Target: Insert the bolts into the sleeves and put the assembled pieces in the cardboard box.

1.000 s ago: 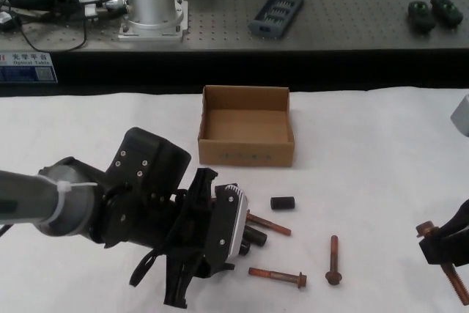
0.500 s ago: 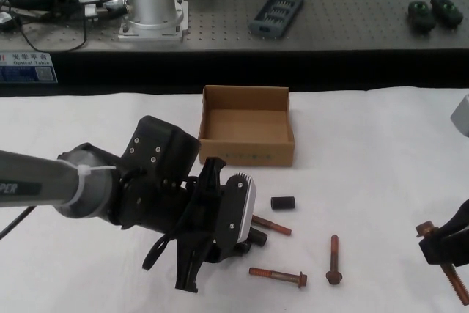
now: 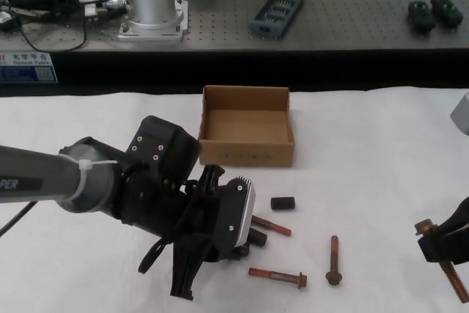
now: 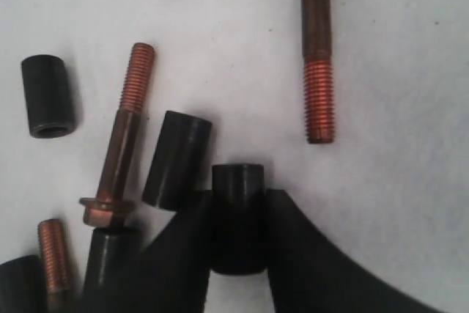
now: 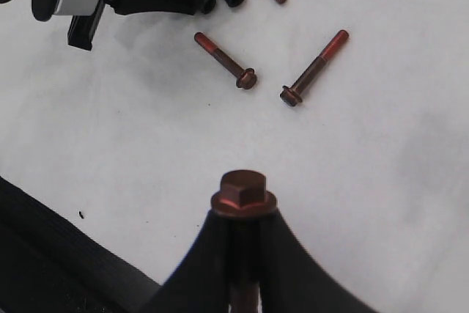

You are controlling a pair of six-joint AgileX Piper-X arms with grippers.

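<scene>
My left gripper (image 4: pixel 238 203) is closing on a black sleeve (image 4: pixel 238 179) that rests low on the white cloth, among the loose parts. Next to it lie another sleeve (image 4: pixel 177 159), a third sleeve (image 4: pixel 47 97) farther off, and two rusty bolts (image 4: pixel 121 137) (image 4: pixel 316 49). In the high view the left gripper (image 3: pixel 248 242) sits in front of the cardboard box (image 3: pixel 246 153). At the right edge of the bench my right gripper (image 3: pixel 440 248) is shut on a bolt (image 5: pixel 244 190), head up, lifted off the cloth.
A lone sleeve (image 3: pixel 283 203) and loose bolts (image 3: pixel 277 276) (image 3: pixel 334 258) lie between the two arms. A metal post base (image 3: pixel 150 12), cables and a dark tray (image 3: pixel 277 9) stand on the perforated bench behind the box.
The left arm has shifted only a little over the cluster of sleeves and settled slightly lower. The right gripper and its bolt have stayed put.
</scene>
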